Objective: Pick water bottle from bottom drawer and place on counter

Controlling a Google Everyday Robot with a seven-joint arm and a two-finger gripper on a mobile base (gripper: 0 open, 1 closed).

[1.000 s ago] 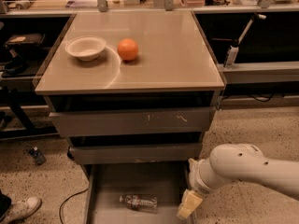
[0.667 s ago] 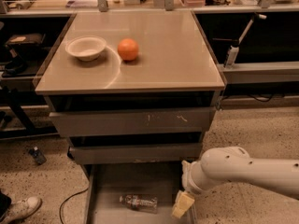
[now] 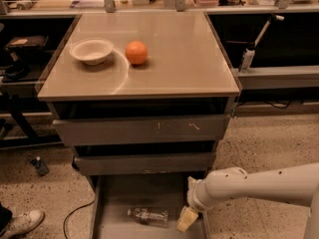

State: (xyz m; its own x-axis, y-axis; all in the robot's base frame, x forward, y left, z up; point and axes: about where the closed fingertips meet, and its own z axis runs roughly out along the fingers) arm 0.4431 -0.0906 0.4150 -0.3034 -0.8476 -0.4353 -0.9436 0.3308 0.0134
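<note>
The water bottle (image 3: 148,216) lies on its side on the grey floor of the open bottom drawer (image 3: 113,198), cap to the left. My gripper (image 3: 187,219) hangs from the white arm that reaches in from the right. It sits over the drawer's right side, a short way right of the bottle and apart from it. Both pale yellow fingers show. The counter (image 3: 174,59) is the glossy beige top of the cabinet above the drawers.
A white bowl (image 3: 91,51) and an orange (image 3: 136,52) sit on the counter's left half. Two shallower drawers (image 3: 142,129) are slightly open above the bottom one. A white squeeze bottle (image 3: 247,57) stands on a shelf at right. A cable and a shoe (image 3: 22,223) lie on the floor at left.
My arm and gripper have moved left over the drawer, closer to the bottle. The bottle, bowl and orange have not moved.
</note>
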